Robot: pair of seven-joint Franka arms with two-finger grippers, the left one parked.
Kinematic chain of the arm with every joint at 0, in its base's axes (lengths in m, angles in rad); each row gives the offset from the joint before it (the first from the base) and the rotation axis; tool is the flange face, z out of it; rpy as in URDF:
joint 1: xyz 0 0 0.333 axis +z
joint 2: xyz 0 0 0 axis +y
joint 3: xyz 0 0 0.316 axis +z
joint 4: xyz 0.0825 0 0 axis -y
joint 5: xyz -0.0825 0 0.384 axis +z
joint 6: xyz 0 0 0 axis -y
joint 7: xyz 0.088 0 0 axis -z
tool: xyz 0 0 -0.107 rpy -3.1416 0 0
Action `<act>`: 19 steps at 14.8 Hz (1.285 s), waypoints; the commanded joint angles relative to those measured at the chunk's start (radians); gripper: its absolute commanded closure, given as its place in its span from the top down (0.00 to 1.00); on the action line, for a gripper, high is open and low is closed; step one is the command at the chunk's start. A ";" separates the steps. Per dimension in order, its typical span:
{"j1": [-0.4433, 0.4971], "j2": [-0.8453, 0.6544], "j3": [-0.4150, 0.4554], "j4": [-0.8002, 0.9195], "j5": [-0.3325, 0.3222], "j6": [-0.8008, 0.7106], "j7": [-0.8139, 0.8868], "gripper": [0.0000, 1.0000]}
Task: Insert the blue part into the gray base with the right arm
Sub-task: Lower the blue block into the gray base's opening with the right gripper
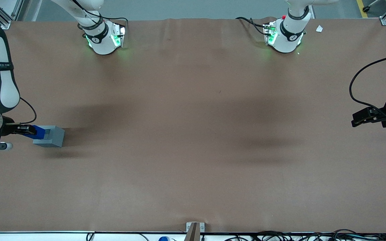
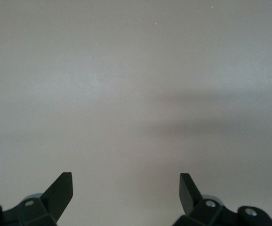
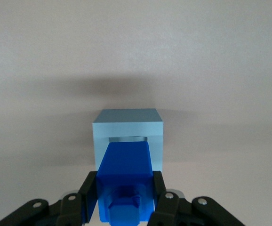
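Gripping the blue part (image 1: 36, 132) at the left edge of the front view, our right arm's gripper (image 1: 25, 130) is closed on it beside the gray base (image 1: 50, 136), the two touching. We judge the part light, rigid and smooth.

From the right wrist view, the fingers (image 3: 90, 194) clamp its flat sides near the stub end, a sound hold. Its long axis runs from the gripper (image 3: 125, 197) toward the gray base (image 3: 128, 123), its leading end at the socket mouth.
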 commanded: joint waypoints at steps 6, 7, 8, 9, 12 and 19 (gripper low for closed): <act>-0.027 -0.013 0.019 -0.020 0.009 0.010 0.008 0.15; -0.027 -0.013 0.019 -0.020 0.017 0.010 0.008 0.15; -0.025 -0.013 0.019 -0.020 0.027 0.010 0.008 0.15; -0.025 -0.011 0.019 -0.020 0.032 0.008 0.011 0.15; -0.025 -0.010 0.019 -0.020 0.046 0.007 0.014 0.15; -0.027 -0.005 0.017 -0.036 0.046 0.013 0.014 0.15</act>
